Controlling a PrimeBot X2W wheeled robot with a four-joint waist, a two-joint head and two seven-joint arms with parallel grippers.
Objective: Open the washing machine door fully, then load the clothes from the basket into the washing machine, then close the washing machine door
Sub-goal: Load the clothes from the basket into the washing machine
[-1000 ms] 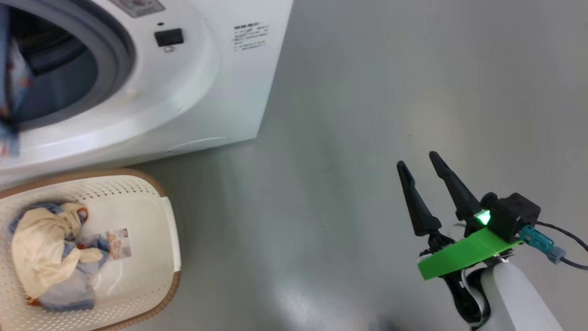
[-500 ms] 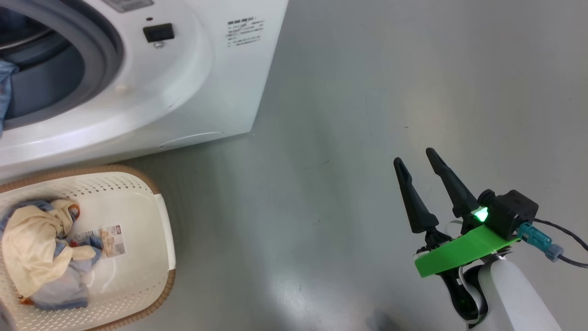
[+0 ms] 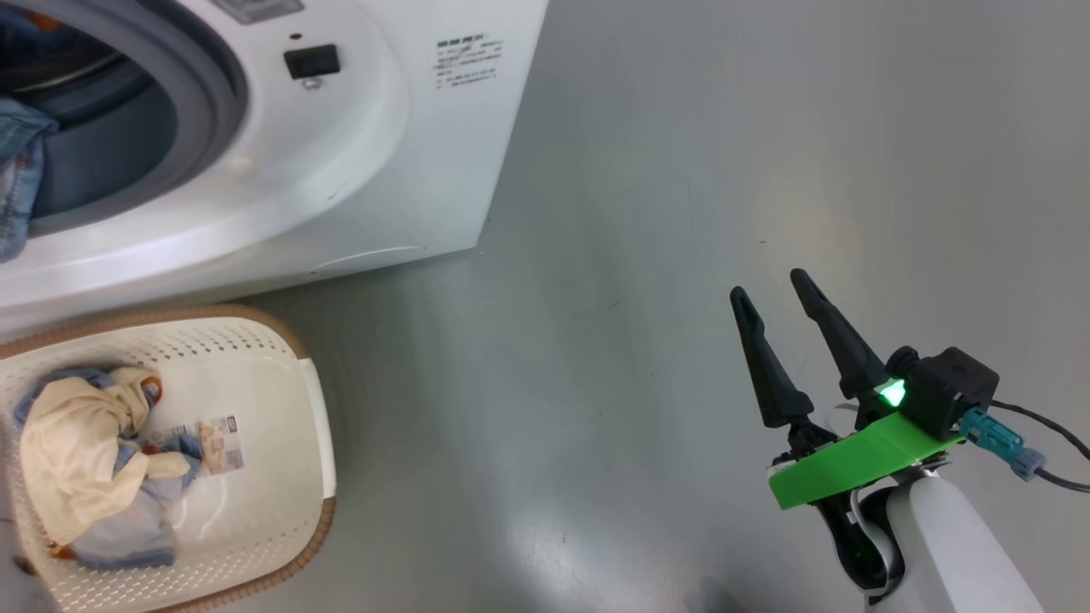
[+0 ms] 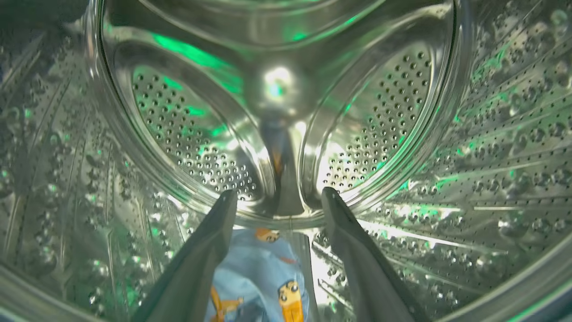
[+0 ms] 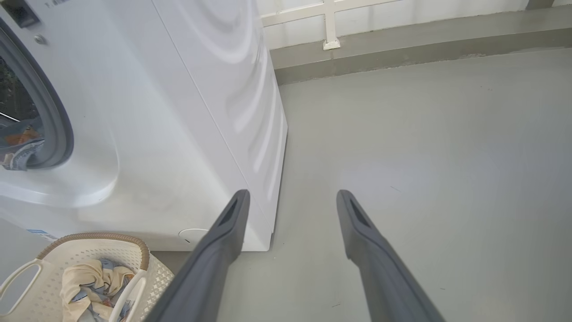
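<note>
My left gripper (image 4: pixel 279 193) is open inside the steel drum (image 4: pixel 187 134) of the washing machine (image 3: pixel 409 153). Below its fingers, a light blue piece of the clothes (image 4: pixel 259 273) with orange cartoon figures lies loose in the drum. Blue fabric (image 3: pixel 17 170) drapes at the grey gasket (image 3: pixel 213 94) of the open mouth. More clothes (image 3: pixel 77 477), cream and blue, lie bunched in the basket (image 3: pixel 315 443) on the floor before the machine. My right gripper (image 3: pixel 770 285) hovers open and empty over bare floor, far right of the basket. The washing machine door is out of view.
Grey floor (image 3: pixel 639 213) stretches to the right of the machine. A paper label (image 3: pixel 217 443) lies in the basket's bottom. In the right wrist view, a low kerb and a white railing (image 5: pixel 330 27) run behind the machine (image 5: pixel 178 134), and the basket (image 5: pixel 89 237) stands at its foot.
My left gripper has gone from shut to open. The blue fabric that hung low over the machine's front now sits higher at the mouth. The head camera shifted slightly; my right arm stayed put.
</note>
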